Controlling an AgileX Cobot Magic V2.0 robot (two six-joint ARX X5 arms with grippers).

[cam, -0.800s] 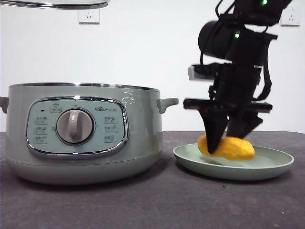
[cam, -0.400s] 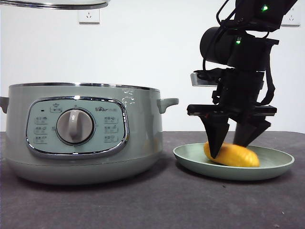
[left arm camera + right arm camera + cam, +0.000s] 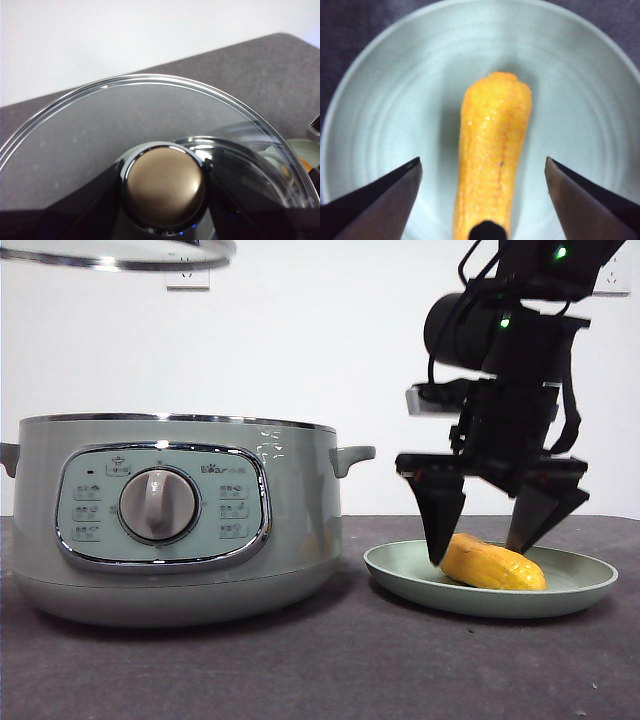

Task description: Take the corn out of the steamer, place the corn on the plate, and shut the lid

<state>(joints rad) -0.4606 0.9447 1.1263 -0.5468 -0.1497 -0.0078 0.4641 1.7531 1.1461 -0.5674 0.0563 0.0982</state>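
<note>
The yellow-orange corn (image 3: 493,563) lies on the pale green plate (image 3: 580,590) to the right of the steamer (image 3: 170,515). My right gripper (image 3: 493,535) hangs open just above the corn, one jaw on each side, not touching it. The right wrist view shows the corn (image 3: 492,150) lying free between the spread jaws of my right gripper (image 3: 482,172) on the plate (image 3: 380,100). My left gripper (image 3: 162,187) is shut on the knob of the glass lid (image 3: 125,115). The lid (image 3: 120,252) is held high above the steamer, whose top is uncovered.
The steamer fills the left half of the dark table (image 3: 330,670). White wall with sockets (image 3: 186,275) is behind. Bare table lies in front of the plate and steamer.
My right gripper has opened wider, leaving the corn lying on the plate. The corn has settled a little to the right. The lid has shifted slightly overhead.
</note>
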